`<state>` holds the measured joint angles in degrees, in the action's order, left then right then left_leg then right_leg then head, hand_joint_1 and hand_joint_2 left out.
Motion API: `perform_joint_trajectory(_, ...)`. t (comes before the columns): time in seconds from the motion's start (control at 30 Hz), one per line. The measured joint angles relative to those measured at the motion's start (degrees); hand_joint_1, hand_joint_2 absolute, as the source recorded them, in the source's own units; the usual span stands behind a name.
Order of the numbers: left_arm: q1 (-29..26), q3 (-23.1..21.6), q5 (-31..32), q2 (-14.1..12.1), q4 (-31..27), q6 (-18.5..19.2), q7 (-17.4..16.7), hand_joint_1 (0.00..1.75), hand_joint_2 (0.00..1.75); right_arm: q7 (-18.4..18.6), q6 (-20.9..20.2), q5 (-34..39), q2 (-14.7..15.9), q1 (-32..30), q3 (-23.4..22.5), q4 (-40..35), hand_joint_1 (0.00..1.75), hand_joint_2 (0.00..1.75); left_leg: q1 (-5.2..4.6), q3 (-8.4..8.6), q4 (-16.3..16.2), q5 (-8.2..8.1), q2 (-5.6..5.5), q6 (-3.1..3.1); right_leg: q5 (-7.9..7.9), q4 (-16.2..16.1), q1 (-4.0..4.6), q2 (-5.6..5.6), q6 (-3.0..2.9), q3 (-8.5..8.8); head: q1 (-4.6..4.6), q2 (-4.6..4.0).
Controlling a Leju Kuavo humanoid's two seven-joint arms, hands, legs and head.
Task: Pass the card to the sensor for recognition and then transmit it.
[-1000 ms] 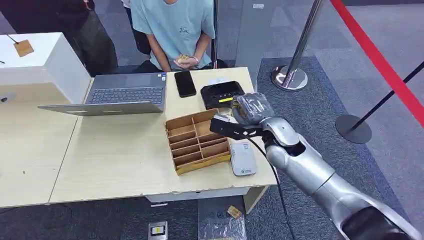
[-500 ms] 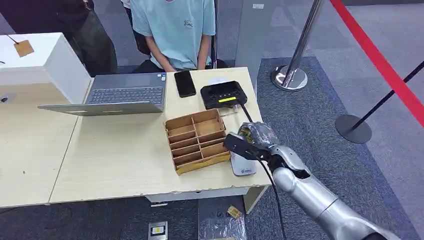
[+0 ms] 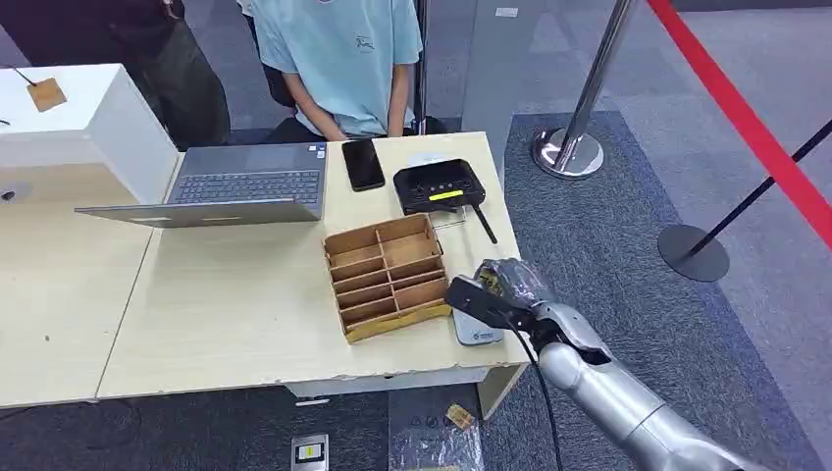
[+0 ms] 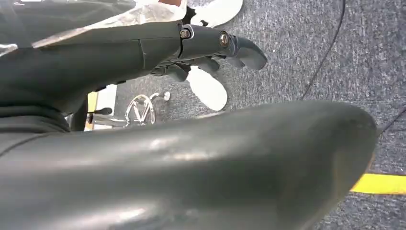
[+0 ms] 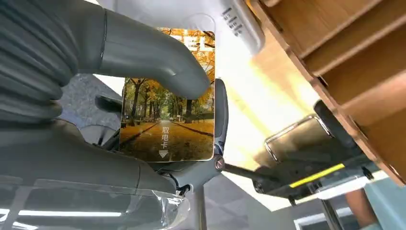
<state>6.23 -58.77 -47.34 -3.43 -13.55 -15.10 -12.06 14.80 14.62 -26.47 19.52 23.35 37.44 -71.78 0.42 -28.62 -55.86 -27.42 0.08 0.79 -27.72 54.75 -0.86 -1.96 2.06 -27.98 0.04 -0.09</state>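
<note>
The right hand [image 3: 497, 291] has come back toward the robot over the last second. It was up beside the black controller [image 3: 439, 184] at the far side of the table; now it hovers over the white sensor [image 3: 477, 331], the flat reader lying at the near right corner of the table [image 3: 235, 314], at about four o'clock from the wooden divider box [image 3: 385, 275].

It has brought the card [image 5: 167, 122] with it. The right wrist view shows the card plainly: an autumn avenue of trees printed on its face, the thick thumb pressing it against the fingers behind. So the hand is grasping the card, which sits in that grip just above the sensor, or perhaps already against it; from the head view I cannot tell whether they touch, since the hand covers most of the reader.

To my eye that puts the card at the reading step, with handing it on not yet done. The person in the light blue shirt [image 3: 343, 54] sits across the table at twelve o'clock, beyond the phone [image 3: 363, 163] and the laptop [image 3: 235, 191].

The left hand [image 4: 210, 48] hangs low over grey carpet, its dark fingers curled loosely with nothing visible in them; I cannot tell its state for sure.
</note>
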Motion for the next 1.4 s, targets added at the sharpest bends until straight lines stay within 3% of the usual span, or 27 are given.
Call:
perform_joint_trajectory(0.77, 0.0, 0.0, 0.1, 0.4, 0.0, 0.0, 2.3, 0.0, 0.0, -3.9, 1.7, 0.7, -2.7, -0.4, 0.0, 8.4, 1.75, 1.75, 0.0, 0.1, 0.0, 0.0, 0.03, 0.0, 0.0, 0.0, 0.0, 0.01, 0.0, 0.08, 0.02, 0.0)
perform_joint_trajectory(0.9, 0.0, 0.0, -0.1, 0.4, 0.0, -0.1, 2.9, 0.0, 0.0, -4.8, 2.0, 4.1, -2.8, -0.4, -0.1, 8.6, 1.75, 1.75, 0.0, 0.11, 0.0, 0.0, 0.05, 0.0, 0.01, 0.0, 0.0, 0.03, 0.0, 0.09, 0.0, 0.0)
perform_joint_trajectory(1.4, 0.0, 0.0, 0.5, 0.4, 0.0, 0.0, 3.8, 0.0, 0.0, 0.2, 2.4, 0.5, -0.9, 4.4, -2.2, 2.5, 1.75, 1.75, -0.01, 0.08, 0.0, 0.0, 0.07, 0.0, 0.03, 0.0, -0.01, 0.05, 0.01, 0.06, 0.0, 0.0)
